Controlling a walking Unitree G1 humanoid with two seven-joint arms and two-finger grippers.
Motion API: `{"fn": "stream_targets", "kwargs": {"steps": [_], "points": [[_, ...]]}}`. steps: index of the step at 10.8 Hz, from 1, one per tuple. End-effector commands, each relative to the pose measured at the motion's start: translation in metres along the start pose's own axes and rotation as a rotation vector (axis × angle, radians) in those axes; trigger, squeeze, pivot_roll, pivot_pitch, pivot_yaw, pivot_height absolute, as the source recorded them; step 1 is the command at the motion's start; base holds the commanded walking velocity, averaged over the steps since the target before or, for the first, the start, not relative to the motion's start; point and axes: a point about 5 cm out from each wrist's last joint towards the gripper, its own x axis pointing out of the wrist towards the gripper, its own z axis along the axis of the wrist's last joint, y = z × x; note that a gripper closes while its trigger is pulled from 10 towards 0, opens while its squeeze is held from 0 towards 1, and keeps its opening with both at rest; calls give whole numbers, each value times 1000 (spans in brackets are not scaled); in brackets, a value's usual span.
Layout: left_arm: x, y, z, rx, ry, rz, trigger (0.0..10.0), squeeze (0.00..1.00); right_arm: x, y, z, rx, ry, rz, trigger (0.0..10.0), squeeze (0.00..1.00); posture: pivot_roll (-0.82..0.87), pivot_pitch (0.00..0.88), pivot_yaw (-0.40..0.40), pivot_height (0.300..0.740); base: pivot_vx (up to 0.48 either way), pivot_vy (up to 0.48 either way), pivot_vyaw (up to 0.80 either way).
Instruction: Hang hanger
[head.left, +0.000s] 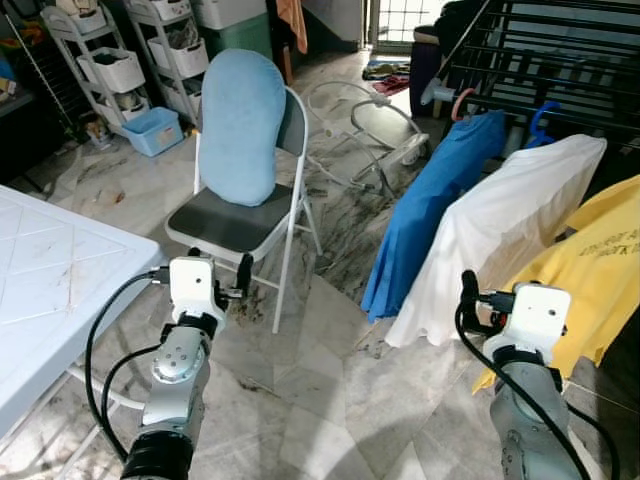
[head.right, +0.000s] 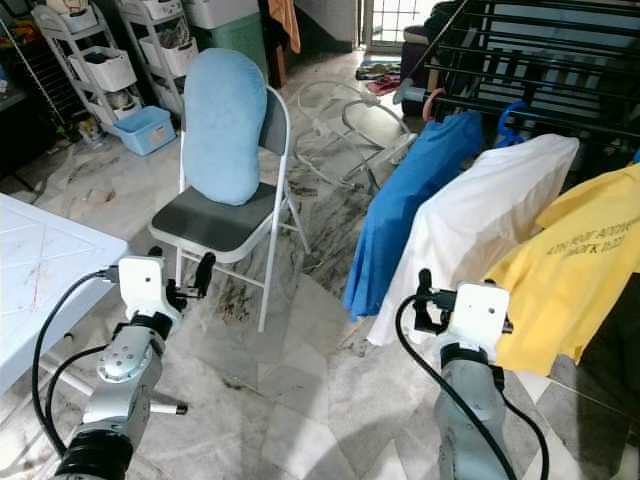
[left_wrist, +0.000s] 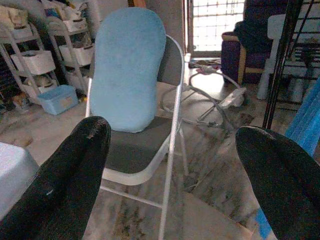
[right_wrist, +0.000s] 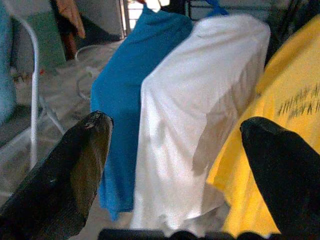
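Fingers of the left gripper (left_wrist: 170, 165) stand spread wide with nothing between them, at lower left of the left eye view; fingers of the right gripper (right_wrist: 175, 170) are likewise wide apart and empty, at lower right. At the left edge, the corner of a white table (head.left: 50, 280). Centre, a folding chair (head.left: 245, 215) on the marble floor (head.left: 320, 400) carries a light blue cushion (head.left: 240, 125) leaning upright against its back. At right, three garments hang side by side: a blue shirt (head.left: 430, 205), a white shirt (head.left: 500, 225) whose blue hanger hook (head.left: 545, 115) shows above it, and a yellow shirt (head.left: 600, 270). Behind them, a dark rack (head.left: 560, 50). Upper left, white storage shelves (head.left: 120, 60) and a blue bin (head.left: 152, 130).
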Motion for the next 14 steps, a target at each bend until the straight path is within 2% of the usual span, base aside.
{"fn": "stream_targets", "kwargs": {"steps": [1, 2, 4, 5, 8, 11, 14], "points": [[-2, 1, -3, -3, 16, -18, 10000, 0, -2, -1, 5, 64, -1, 7, 10000, 0, -176, 0, 72, 740, 0, 0, 0], [-3, 1, -5, -15, 31, -11, 10000, 0, -6, -1, 5, 47, -10, 34, 10000, 0, -182, 5, 78, 740, 0, 0, 0], [5, -13, 2, -59, 4, -54, 10000, 0, -6, 0, 5, 61, -4, 21, 10000, 0, -187, 8, 78, 740, 0, 0, 0], [6, -19, 1, -69, 9, -62, 10000, 0, -5, 5, 8, 65, -17, 55, 10000, 0, -187, 15, 77, 740, 0, 0, 0], [7, -19, -5, -76, 36, -69, 10000, 0, -5, 5, 8, 57, -15, 47, 10000, 0, -189, 23, 80, 740, 0, 0, 0], [8, -13, -7, -55, 55, -76, 10000, 0, -4, 10, 5, 58, -7, 63, 10000, 0, -189, 35, 97, 740, 0, 0, -704], [5, -22, -11, -59, 73, -109, 10000, 0, -6, 9, 4, 67, -10, 42, 10000, 0, -205, 34, 116, 740, 0, 0, -163]]}}
